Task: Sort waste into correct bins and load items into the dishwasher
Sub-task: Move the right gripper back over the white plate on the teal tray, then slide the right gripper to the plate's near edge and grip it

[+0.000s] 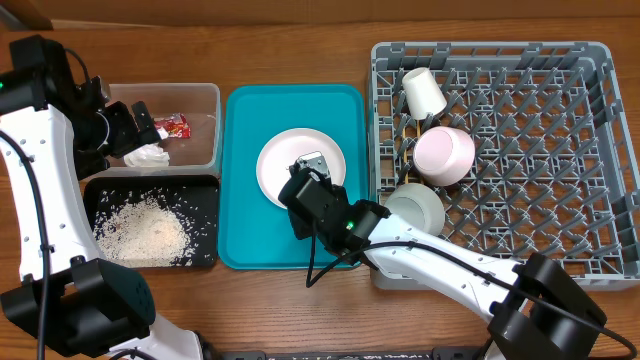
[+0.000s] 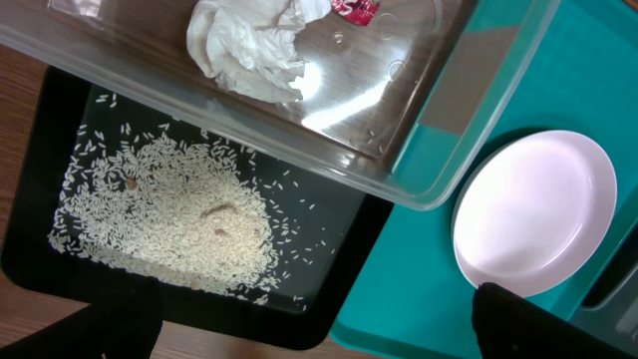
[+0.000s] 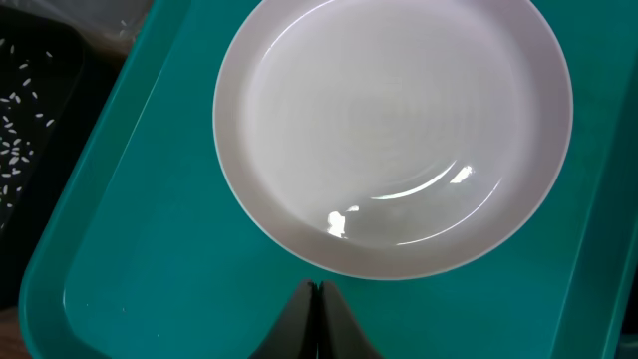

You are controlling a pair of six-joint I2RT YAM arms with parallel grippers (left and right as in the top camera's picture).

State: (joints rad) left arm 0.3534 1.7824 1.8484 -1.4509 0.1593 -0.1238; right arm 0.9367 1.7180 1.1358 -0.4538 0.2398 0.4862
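The clear tub (image 1: pixel 200 100) holds the crumpled white napkin (image 1: pixel 147 156) and the red wrapper (image 1: pixel 176 125); both also show in the left wrist view, napkin (image 2: pixel 249 45) and wrapper (image 2: pixel 356 8). The black tray (image 1: pixel 205 200) holds loose rice (image 1: pixel 145 230), which the left wrist view (image 2: pixel 169 219) also shows. My left gripper (image 1: pixel 120 135) is open and empty above the tub's front wall (image 2: pixel 309 324). The white plate (image 1: pixel 285 165) lies on the teal tray (image 1: pixel 245 230). My right gripper (image 3: pixel 316 287) is shut and empty, its tips just short of the plate's rim (image 3: pixel 399 130). The chopsticks are out of view.
The grey dish rack (image 1: pixel 560 150) fills the right side. In it are a white cup (image 1: pixel 423 92), a pinkish-white bowl (image 1: pixel 445 155) and a second white bowl (image 1: pixel 415 210) at its left edge. My right arm (image 1: pixel 430 260) crosses the rack's front corner.
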